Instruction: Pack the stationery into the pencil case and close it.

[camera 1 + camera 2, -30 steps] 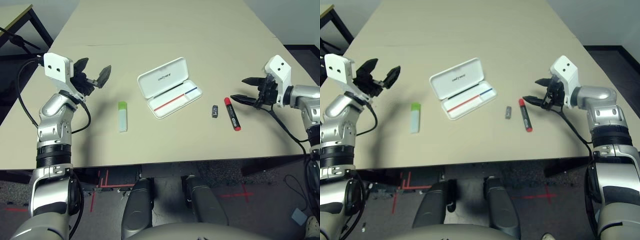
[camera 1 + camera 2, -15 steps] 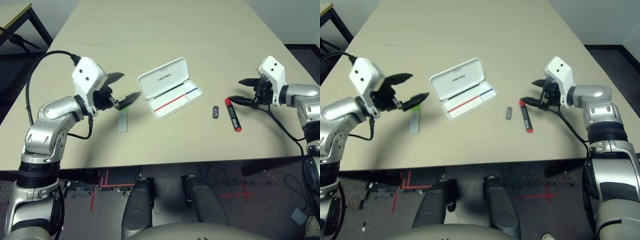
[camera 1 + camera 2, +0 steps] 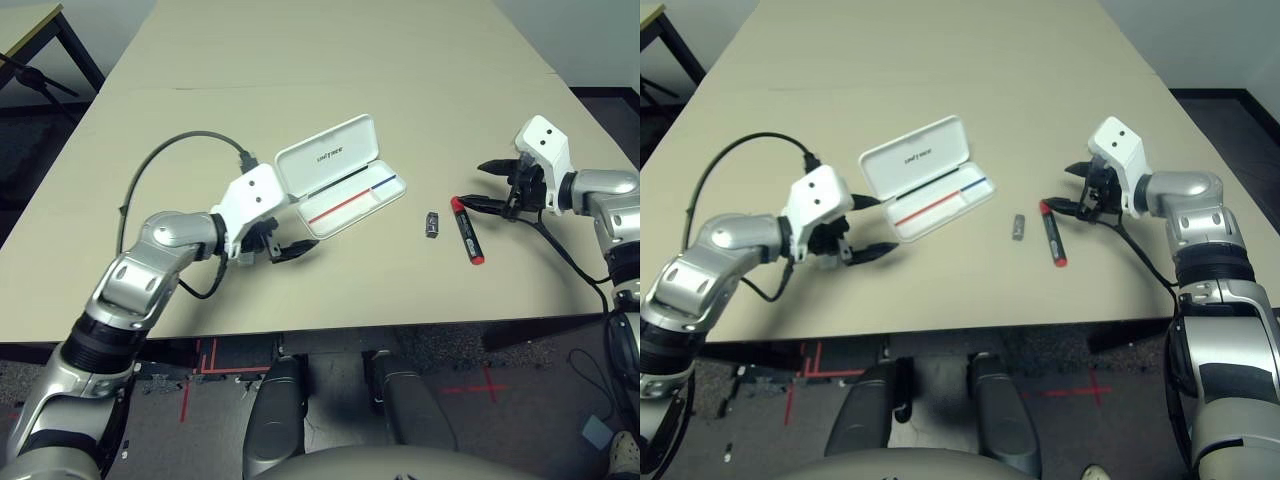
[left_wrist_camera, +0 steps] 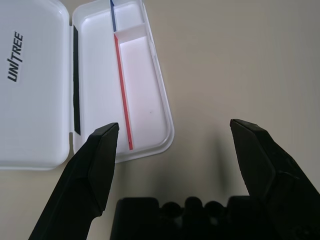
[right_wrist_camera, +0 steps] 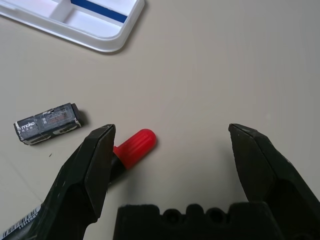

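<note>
The white pencil case [image 3: 352, 207] lies open mid-table, its "UNITREE" lid [image 4: 35, 85] flat behind the tray. My left gripper [image 3: 303, 225] is open, low over the table at the tray's near-left corner [image 4: 150, 150], with nothing between its fingers. Its wrist covers the spot where the pale bar lay; I cannot make the bar out. Right of the case lie a small dark grey piece [image 3: 431, 224] and a red marker [image 3: 465, 228]. My right gripper [image 3: 475, 185] is open just beyond the marker's far end [image 5: 135, 145], one finger [image 5: 95, 165] close beside it.
The beige table [image 3: 330, 60] stretches far behind the case. Its front edge [image 3: 350, 328] runs close below the left gripper. A black cable [image 3: 150, 175] loops from my left wrist. A second table [image 3: 30, 30] stands at the far left.
My left arm has swung right and down from the table's left side to the case's near-left corner, passing over the pale bar. My right gripper edged slightly left toward the marker, still open.
</note>
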You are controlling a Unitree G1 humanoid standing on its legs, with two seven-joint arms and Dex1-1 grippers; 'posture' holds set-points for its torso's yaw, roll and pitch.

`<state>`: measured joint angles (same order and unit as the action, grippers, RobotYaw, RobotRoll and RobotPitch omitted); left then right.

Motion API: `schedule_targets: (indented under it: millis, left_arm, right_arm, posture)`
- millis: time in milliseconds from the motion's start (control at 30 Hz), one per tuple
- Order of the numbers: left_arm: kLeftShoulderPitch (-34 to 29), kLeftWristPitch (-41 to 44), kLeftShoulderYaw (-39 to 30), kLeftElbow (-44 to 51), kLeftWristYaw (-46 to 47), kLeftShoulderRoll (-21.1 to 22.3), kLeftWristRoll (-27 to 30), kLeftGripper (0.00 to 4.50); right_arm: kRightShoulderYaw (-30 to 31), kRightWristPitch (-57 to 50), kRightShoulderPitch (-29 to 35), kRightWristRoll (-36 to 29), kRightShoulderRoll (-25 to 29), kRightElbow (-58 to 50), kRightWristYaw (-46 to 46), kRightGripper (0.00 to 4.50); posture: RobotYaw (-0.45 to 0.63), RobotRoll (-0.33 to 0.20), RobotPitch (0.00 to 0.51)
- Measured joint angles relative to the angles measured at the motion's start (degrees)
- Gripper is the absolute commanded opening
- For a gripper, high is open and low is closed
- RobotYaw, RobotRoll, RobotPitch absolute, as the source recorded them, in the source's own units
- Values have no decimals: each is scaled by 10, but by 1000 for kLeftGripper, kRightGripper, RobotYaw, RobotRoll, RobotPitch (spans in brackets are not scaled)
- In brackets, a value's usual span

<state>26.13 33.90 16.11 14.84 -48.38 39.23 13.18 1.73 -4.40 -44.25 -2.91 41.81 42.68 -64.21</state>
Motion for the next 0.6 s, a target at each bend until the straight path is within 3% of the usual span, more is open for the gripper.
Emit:
schedule_targets:
  millis: [233, 600]
  left_arm:
    - [38, -1, 51, -45, -5, -33, -42, 4476]
    - [55, -2, 75, -91, -16, -59, -83, 4476]
  right_arm:
    - [0, 1, 2, 4, 1, 0, -1, 4500]
    - [0, 1, 7, 8, 1, -3, 2, 4500]
  posture:
    - [7, 0, 190]
    - [-14, 0, 187]
